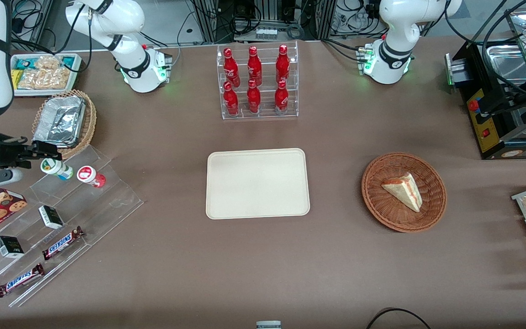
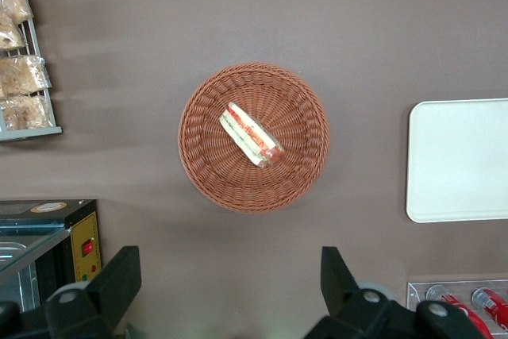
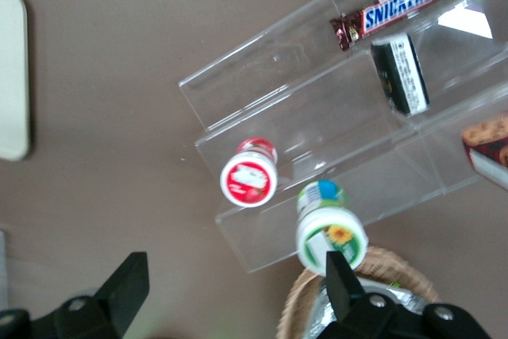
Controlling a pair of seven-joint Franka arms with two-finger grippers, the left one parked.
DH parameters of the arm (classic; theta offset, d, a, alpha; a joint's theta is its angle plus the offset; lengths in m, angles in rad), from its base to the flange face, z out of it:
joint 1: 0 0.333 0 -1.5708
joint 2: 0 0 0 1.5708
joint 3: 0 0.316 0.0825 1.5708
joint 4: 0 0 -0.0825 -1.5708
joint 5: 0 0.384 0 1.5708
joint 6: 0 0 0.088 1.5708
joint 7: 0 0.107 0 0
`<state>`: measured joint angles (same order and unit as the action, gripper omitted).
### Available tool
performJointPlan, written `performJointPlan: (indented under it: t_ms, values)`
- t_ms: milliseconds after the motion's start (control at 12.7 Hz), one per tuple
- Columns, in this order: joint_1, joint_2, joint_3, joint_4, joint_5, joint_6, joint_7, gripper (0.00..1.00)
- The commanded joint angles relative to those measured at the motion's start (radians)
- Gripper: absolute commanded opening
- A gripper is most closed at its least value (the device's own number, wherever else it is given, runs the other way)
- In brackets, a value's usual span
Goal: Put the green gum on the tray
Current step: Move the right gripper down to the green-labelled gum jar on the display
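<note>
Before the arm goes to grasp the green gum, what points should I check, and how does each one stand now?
1. Green gum in sight on the clear stand: ok.
2. Pincer open: ok, fingers spread wide.
3. Pincer around the gum: not ok, the fingers are still well above the lid; the gum is not between the fingers.
4. Red gum apart from the green one: ok, a gap shows.
5. Tray bare for placing: ok.
6. Foil basket close to the gum: cannot tell if it hinders.
</note>
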<state>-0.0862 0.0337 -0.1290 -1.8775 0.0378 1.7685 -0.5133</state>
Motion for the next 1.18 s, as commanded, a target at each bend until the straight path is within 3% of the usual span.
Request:
performJointPlan:
  t_ms: [0,315,1102]
  values:
    - [-0.020,-0.155,-0.001,-0.243,0.010,0.205,-0.208,0.99]
    - [-0.047,-0.222,-0.017,-0.413,-0.010,0.425,-0.411,0.99]
    - [-0.050,-0.124,-0.077,-0.413,-0.010,0.519,-0.447,0.99]
